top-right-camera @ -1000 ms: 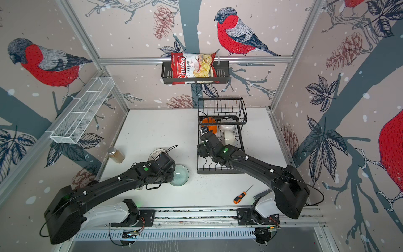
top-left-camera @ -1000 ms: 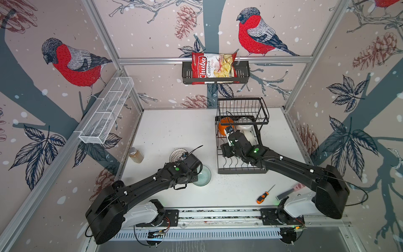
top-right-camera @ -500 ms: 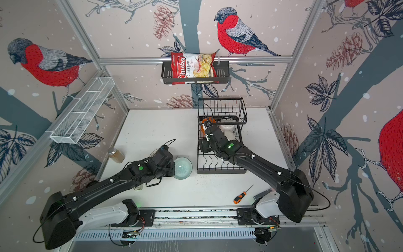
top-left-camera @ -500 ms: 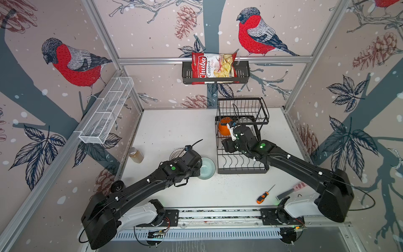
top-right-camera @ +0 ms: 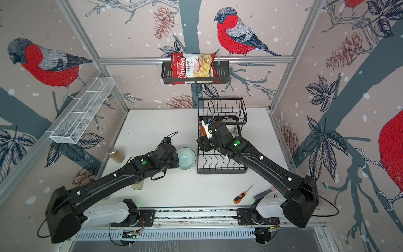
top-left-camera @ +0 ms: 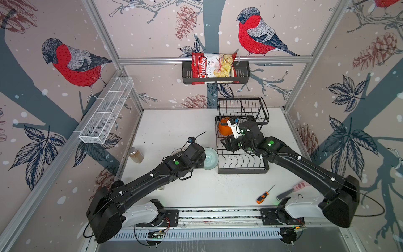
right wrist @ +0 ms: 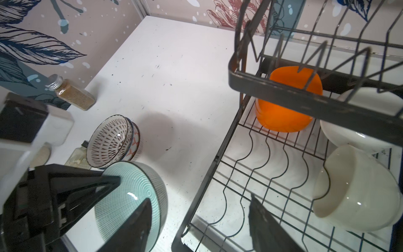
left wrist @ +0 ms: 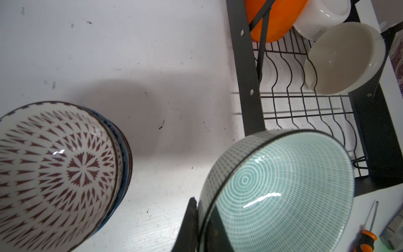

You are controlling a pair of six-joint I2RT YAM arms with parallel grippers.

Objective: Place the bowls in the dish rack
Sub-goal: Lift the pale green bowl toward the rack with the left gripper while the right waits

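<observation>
The left pincer (left wrist: 201, 209) is clamped on the rim of the pale green bowl (left wrist: 283, 192), one finger inside and one outside. It holds the bowl tilted just beside the near left corner of the dish rack (left wrist: 246, 87). The right pincer (right wrist: 200, 198) is spread wide with nothing between its fingers, above the rack's wavy lower dividers. In that lower tier lie an orange bowl (right wrist: 283, 113), a white bowl (right wrist: 357, 196) tipped on its side, and a second white bowl (right wrist: 349, 135) under the upper basket. On the table (right wrist: 174, 65), left of the rack, two patterned bowls (right wrist: 111, 141) sit nested near a spice jar (right wrist: 72, 93). A chips bag (top-left-camera: 213, 66) fills the black shelf basket (top-left-camera: 242, 74) on the back wall.
</observation>
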